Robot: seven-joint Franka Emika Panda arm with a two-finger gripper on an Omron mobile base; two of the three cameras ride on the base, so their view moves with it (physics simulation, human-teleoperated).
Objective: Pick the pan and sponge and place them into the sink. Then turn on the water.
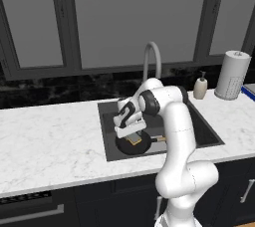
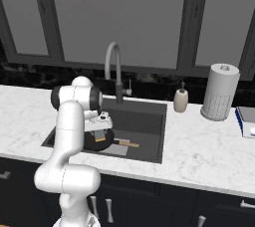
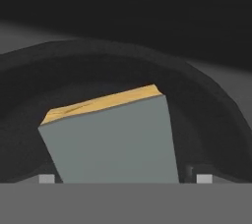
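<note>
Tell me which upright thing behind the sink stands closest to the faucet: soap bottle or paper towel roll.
The soap bottle: small, beige, at the sink's back right corner, just right of the faucet. The paper towel roll, tall and white, stands farther right.

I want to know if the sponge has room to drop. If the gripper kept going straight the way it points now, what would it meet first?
The sponge sits right ahead of the gripper, between its tips. Beyond it, the line would likely meet the pan's black floor, in the sink. How large the gap below is, I can't tell.
</note>
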